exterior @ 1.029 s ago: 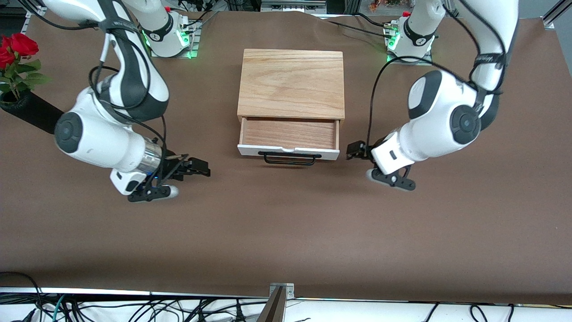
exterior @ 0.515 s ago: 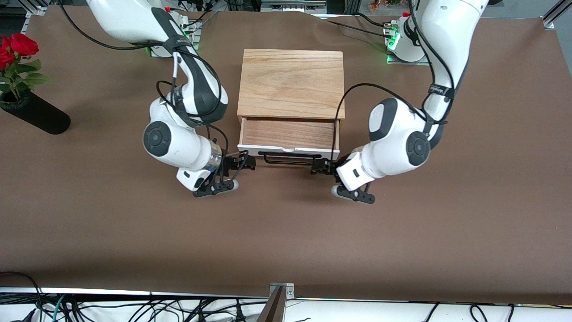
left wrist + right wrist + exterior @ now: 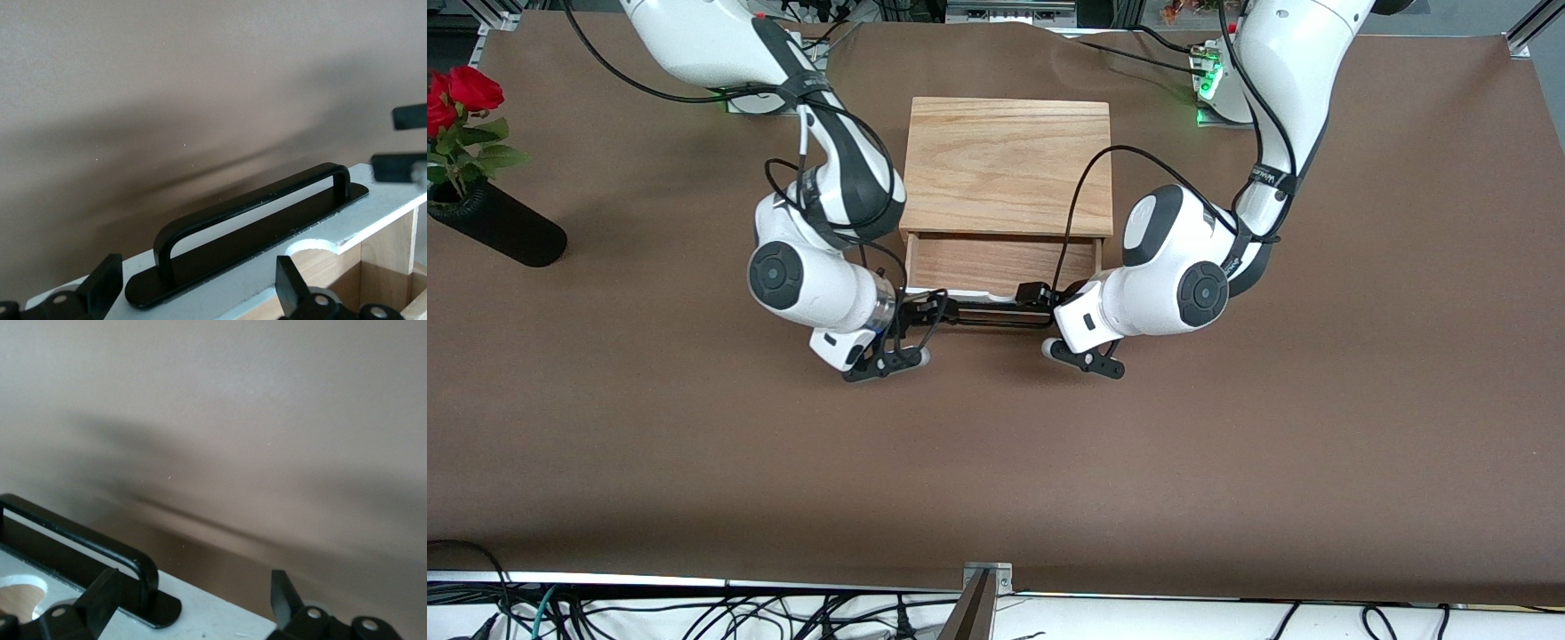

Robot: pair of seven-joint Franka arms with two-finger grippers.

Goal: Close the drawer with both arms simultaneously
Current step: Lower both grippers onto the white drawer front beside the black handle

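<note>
drawer (image 3: 1000,264) part open, sticks out of box (image 3: 1007,164) twd cam | L gripper (image 3: 1033,297) + R gripper (image 3: 927,311) at white front by handle (image 3: 996,311), fingers spread, holding nothing | prob touching, hard to see | set to push in together

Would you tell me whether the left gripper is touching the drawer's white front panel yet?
Cannot tell. The left wrist view shows the left gripper open at the drawer, but the contact point is hidden.

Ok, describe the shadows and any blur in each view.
Front view: sharp and evenly lit, soft shadows under both arms by the drawer. Left wrist view: handle crisp, broad dark shadow streaks on the table. Right wrist view: the same diffuse shadow bands, near fingertips slightly soft.
</note>
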